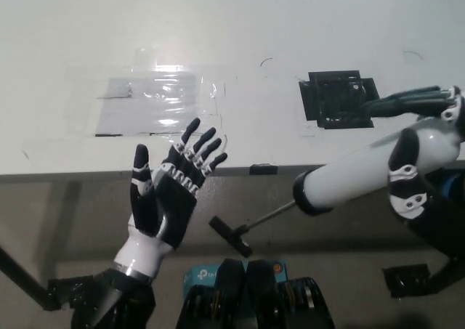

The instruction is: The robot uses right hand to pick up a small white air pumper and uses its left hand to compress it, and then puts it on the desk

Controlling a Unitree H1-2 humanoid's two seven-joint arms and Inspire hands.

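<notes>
The small white air pump (356,173) is a white cylinder held tilted over the desk's front edge, its lower end pointing left. A thin metal rod (272,213) sticks out of that end down to a black T-handle (231,234). My right hand (415,158) is shut on the cylinder's upper right part, thumb across the front, fingers reaching behind it. At the lower left my left hand (173,191) is open, dark palm facing the handle and fingers spread. It stands clear of the handle by a short gap.
The white desk (240,31) fills the upper picture, its front edge (65,173) running across the middle. On it are a shiny clear tape patch (156,100) and a black tape square (340,99). A teal box (203,277) lies below, near my body.
</notes>
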